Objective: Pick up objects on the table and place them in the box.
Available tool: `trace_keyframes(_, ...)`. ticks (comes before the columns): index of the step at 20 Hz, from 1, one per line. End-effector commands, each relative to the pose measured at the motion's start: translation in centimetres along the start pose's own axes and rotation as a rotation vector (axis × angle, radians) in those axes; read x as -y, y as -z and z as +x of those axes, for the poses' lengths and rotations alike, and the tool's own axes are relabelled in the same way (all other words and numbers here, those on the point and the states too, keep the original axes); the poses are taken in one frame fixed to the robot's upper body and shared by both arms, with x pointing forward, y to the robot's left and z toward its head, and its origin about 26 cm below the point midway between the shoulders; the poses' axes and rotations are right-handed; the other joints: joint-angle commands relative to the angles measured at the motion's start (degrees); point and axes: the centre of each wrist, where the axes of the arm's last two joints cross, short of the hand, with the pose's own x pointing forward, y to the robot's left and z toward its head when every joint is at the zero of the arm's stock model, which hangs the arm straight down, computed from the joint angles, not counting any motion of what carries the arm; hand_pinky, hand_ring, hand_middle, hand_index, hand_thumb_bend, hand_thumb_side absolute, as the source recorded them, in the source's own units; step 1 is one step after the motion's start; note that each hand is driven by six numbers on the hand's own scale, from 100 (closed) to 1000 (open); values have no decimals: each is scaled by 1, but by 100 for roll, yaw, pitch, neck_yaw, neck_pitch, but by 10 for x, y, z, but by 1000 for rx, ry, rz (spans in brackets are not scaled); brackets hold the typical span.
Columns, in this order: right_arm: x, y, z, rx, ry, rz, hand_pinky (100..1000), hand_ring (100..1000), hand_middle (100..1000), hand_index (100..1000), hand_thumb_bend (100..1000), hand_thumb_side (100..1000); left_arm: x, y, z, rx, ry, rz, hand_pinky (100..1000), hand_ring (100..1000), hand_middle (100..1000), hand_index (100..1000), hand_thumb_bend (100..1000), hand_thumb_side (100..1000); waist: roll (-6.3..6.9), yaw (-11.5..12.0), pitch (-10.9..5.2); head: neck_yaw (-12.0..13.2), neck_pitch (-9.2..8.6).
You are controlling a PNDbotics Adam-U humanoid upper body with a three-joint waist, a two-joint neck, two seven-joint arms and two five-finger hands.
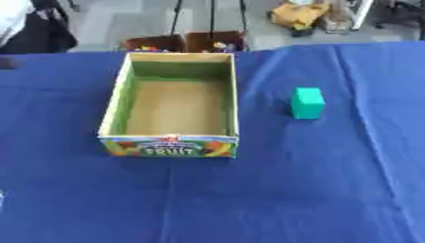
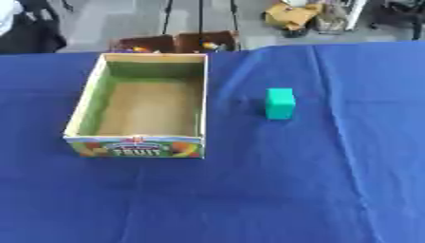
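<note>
Neither of the robot's hands really shows up in either eye view, so there's no telling how the fingers are set, spread or curled. There's only a tiny pale sliver at the lower left edge of the left eye view, too small to make out.

The thing to grab is a teal green block (image 1: 307, 102), sitting on the blue tablecloth (image 1: 274, 199) to the right of the box, clearly apart from it and about level with the box's middle. It stands upright, taller than it is wide, so its long axis runs vertical, with a lighter top face and one flat side facing the camera.

The cardboard fruit box (image 1: 235, 102) is open on top, left of center. Its long axis runs away from the robot toward the far table edge. Green inner walls, plain brown floor, nothing visible inside. The near end panel has a colorful fruit print and the word "FRUIT" in pale letters; there's smaller writing above it that can't be read.

Past the far table edge, two brown crates (image 1: 187, 42) sit on the floor with small colorful bits in them.
</note>
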Motion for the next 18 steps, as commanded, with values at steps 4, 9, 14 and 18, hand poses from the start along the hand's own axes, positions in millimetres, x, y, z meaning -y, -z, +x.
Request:
trace_keyframes(4,5,30,4,71,-35,51,740,835,677,835,101,1000,-2,5,5,23,16,-6,669,744,825,970,100,1000,-24,23,-113,-89,-61)
trace_keyframes(9,-11,70,-6,77,-135,234,747,858,731,877,244,1000,-1,5,5,13,10,-10,669,744,825,971,100,1000,-46,37,-171,-111,7)
trace_keyframes(14,-32,98,-39,108,-242,510,754,879,783,919,330,1000,0,3,4,3,1,-13,669,744,825,970,100,1000,-61,77,-253,-95,178)
trace_keyframes(18,-49,111,-69,124,-280,706,744,876,786,924,358,1000,0,1,4,-5,-5,-17,670,745,824,970,100,1000,-63,110,-325,-81,313)
